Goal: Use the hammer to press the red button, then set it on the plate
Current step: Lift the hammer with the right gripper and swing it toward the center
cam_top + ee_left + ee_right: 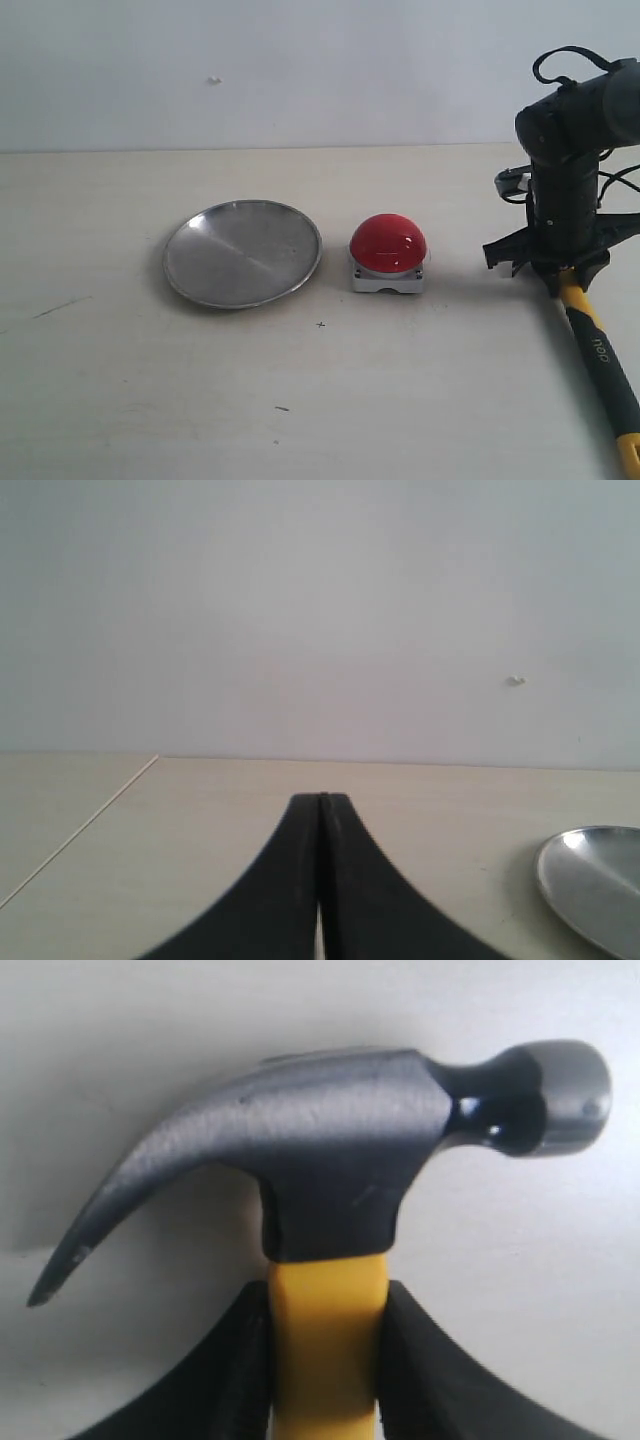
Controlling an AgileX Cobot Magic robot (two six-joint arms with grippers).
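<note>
Gripping the hammer point(340, 1150) by the yellow part of its handle just below the dark steel head, the right hand point(327, 1295) has one black finger pressed against each side of the handle. In the right wrist view the head lies sideways, with the curved claw pointing one way and the round striking face the other, over the pale table point(150, 400). A soft shadow lies beside the head, but I cannot tell whether it rests on the table or hangs just above it. From the exterior view this arm stands at the right edge of the scene, and the yellow-and-black handle runs from under it towards the lower right corner. The red button point(388, 242) sits on its grey-white base near the middle of the table, well apart from the hammer. The plate point(243, 253) lies just beside the button on its left, not touching it. The left hand point(320, 810) has its two dark fingers pressed flat together with nothing between them. It hovers over bare table, with the rim of the plate showing off to one side.
</note>
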